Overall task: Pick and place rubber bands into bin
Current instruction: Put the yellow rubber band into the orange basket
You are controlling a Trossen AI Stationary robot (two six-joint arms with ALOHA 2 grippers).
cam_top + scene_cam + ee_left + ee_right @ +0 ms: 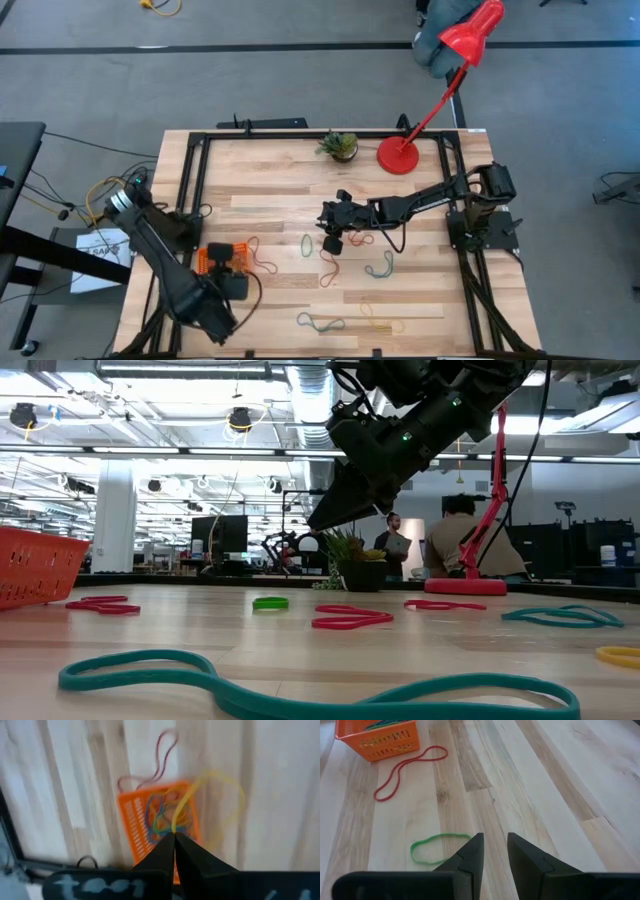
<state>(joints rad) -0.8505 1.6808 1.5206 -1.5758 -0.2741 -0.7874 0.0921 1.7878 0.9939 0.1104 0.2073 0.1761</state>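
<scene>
The orange bin [205, 258] stands near the table's left edge with several coloured bands inside [162, 817]. My left gripper [174, 836] hovers above it [228, 262], shut on a yellow rubber band [192, 790]. My right gripper [494, 845] is open above the table's middle [332, 244], beside a green band [440, 838] that lies flat. More bands lie flat on the wood: a red one [410, 770] next to the bin, two red ones [350, 620] near the middle, two teal ones [300, 685] and a yellow one [380, 322]. My left gripper pinches the yellow rubber band at one end of its loop [176, 822] between its two shut fingertips, coming from above and pointing down. The band is lifted clear and loops out slack over the bin and the wood beside it.
A red lamp base [398, 155] and a small potted plant [340, 145] stand near the far edge. Black frame rails [195, 175] run along the table's sides. Cables lie off the left edge. People sit in the room behind the table [455, 540].
</scene>
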